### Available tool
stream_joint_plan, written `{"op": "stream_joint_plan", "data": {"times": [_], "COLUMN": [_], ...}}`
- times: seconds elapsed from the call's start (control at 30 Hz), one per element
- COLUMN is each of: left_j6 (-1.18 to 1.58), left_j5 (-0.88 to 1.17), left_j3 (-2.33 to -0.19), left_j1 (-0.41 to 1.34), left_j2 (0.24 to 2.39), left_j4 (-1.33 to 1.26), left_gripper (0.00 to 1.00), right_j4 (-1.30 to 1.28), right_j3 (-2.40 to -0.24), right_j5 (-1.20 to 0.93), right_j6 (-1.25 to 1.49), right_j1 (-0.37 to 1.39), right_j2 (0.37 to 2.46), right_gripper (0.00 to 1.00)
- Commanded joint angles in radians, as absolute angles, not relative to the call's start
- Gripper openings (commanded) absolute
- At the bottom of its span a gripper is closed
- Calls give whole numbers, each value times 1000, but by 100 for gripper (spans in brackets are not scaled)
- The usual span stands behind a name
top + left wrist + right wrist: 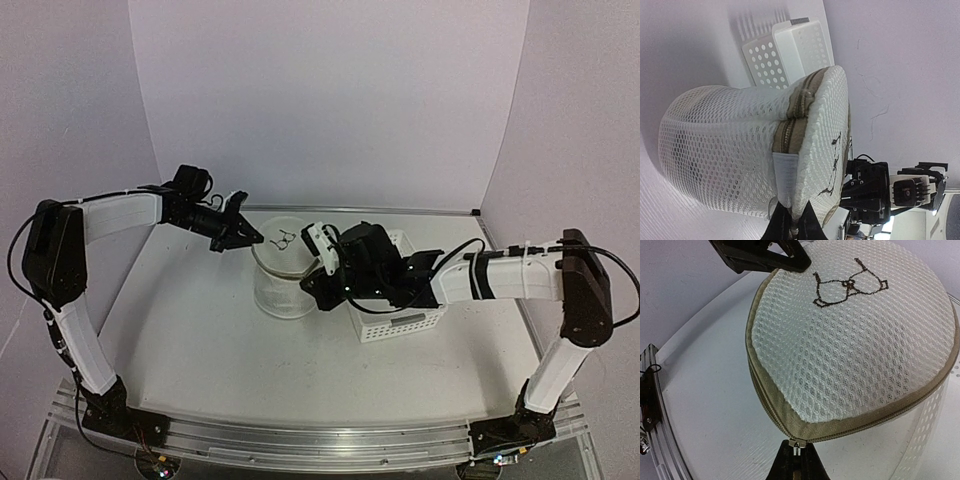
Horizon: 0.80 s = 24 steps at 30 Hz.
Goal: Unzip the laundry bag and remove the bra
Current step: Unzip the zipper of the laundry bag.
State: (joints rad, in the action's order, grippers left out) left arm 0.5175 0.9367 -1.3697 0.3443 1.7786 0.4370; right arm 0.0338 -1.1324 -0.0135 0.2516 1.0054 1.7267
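Observation:
The laundry bag (280,285) stands upright mid-table, a white mesh cylinder with a tan zipper (771,410) round its lid. The lid (855,350) carries a small black stitched mark (847,285). My left gripper (794,224) is shut on the white fabric tab (785,175) at the bag's top rim, on its far-left side (250,238). My right gripper (799,455) is shut on the metal zipper pull (799,443) at the near-right rim (310,283). The zipper looks closed on both sides of the pull. The bra is hidden.
A white perforated plastic basket (400,318) sits right of the bag, under my right arm, and shows behind the bag in the left wrist view (785,50). White walls enclose the back and both sides. The table's metal rail (650,405) runs along the near edge.

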Motion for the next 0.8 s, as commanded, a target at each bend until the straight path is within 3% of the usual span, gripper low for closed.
{"op": "stream_joint_plan", "data": {"times": [0.0,0.27,0.5,0.7,0.77], "left_j6": [475,435,395,428,446], "left_j5": [881,817,649,505,491], "left_j3": [-1512,-1595,-1570,-1461,-1421], "left_j1": [311,309,307,307,306], "left_j2": [1806,1860,1810,1695,1654], "left_j4": [406,479,570,594,594], "left_gripper": [4,20,41,51,62], "right_j4": [37,33,21,3,2], "right_j3": [-1241,-1350,-1419,-1480,-1496], "right_j5": [-24,0,29,26,23], "right_j6": [297,355,386,392,390], "right_j1": [1031,1034,1033,1033,1033], "right_j2": [1791,1898,1952,1999,2012], "right_gripper": [0,0,0,0,0]}}
